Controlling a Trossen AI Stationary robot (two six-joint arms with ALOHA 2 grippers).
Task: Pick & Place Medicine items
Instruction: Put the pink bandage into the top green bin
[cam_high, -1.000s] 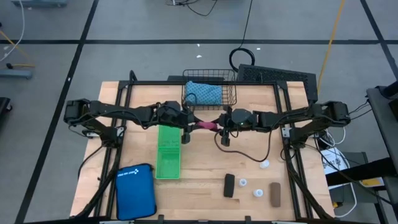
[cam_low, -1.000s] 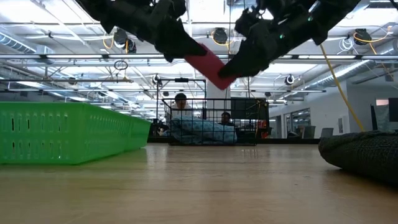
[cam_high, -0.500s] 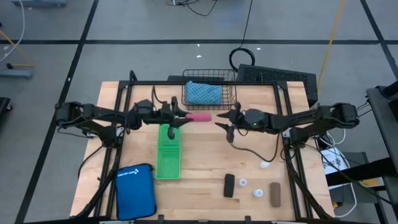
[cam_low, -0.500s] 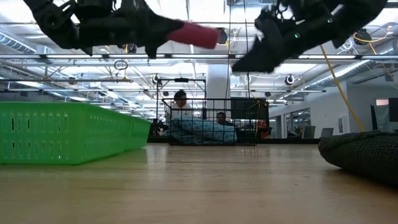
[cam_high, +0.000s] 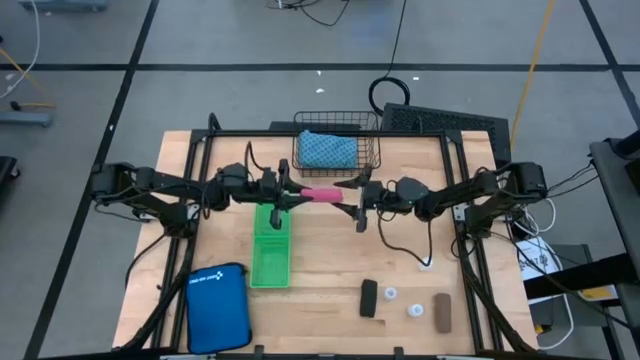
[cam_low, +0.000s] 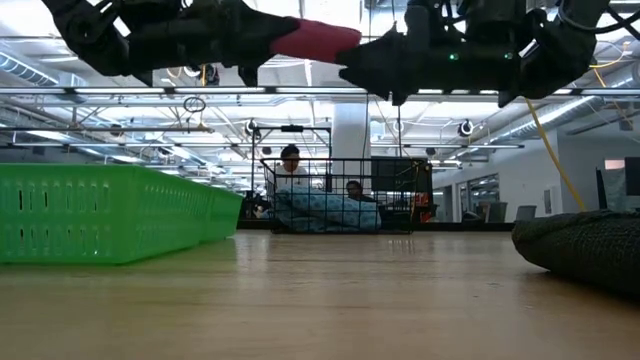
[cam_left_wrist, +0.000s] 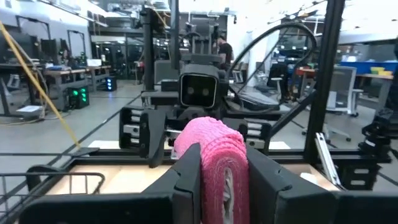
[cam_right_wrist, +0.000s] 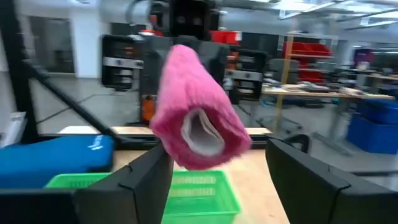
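My left gripper (cam_high: 298, 194) is shut on the pink oblong roll (cam_high: 322, 193), high above the table's middle. The roll shows as a rolled pink wrap (cam_right_wrist: 196, 112) in the right wrist view. My right gripper (cam_high: 354, 201) is open and faces it from the right, its fingers (cam_right_wrist: 146, 180) standing on either side of the roll's free end without touching. The black piece (cam_high: 369, 297), the brown piece (cam_high: 442, 312) and three tiny white bottles (cam_high: 391, 293) (cam_high: 413, 310) (cam_high: 425, 264) lie on the table near its near-right part. My left gripper pinches the pink roll's left end (cam_left_wrist: 214, 168) between its two fingers (cam_left_wrist: 186, 180). The fingers come level from the table's left and lie along the roll. The roll is lifted clear and sticks out level toward the right gripper (cam_low: 350, 68).
A green basket (cam_high: 271, 240) sits below the left gripper. A wire basket (cam_high: 337, 150) holding a blue patterned thing stands at the far edge, with a black mat (cam_high: 445, 125) beside it. A blue zip pouch (cam_high: 217, 305) lies near-left. People show in the room beyond.
A second ago the roll hung tilted between both grippers. The right gripper came off it and drew toward the table's right, while the left gripper drew left and up and brought the roll level. The right gripper has since come back to the roll's free end.
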